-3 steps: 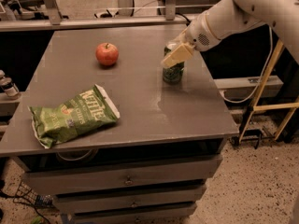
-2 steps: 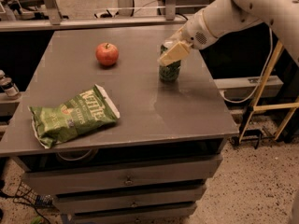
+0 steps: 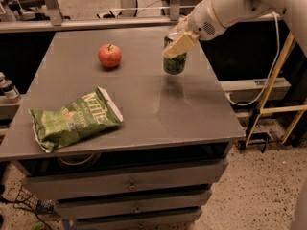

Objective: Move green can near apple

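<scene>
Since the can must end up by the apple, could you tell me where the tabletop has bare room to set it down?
The gripper holds the green can at the back right of the table. Bare top lies between it and the apple; the front right is bare too. The chip bag crowds the front left.

Gripper (image 3: 175, 48) (jaws clamped) holds green can (image 3: 173, 65), apart from the apple (image 3: 110, 55).
</scene>
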Controlling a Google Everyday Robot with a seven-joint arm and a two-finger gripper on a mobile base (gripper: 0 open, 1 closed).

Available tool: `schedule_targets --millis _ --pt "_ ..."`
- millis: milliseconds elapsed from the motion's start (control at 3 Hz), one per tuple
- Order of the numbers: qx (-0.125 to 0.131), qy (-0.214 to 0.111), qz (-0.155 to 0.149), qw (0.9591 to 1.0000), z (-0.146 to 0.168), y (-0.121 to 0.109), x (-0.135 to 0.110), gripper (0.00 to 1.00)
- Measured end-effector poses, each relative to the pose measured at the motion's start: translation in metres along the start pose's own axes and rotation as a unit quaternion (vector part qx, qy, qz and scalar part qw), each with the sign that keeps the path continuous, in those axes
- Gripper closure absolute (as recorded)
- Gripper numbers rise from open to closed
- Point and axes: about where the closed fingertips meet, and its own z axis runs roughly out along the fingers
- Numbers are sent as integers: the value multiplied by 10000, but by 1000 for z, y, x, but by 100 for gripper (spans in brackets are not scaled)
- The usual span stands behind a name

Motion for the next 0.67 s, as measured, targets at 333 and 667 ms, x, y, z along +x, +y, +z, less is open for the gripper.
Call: schedule_targets --millis 333,667 --pt "-37 52 92 9999 11 -2 -1 100" --pt "-155 165 -21 9997 36 -13 -21 100"
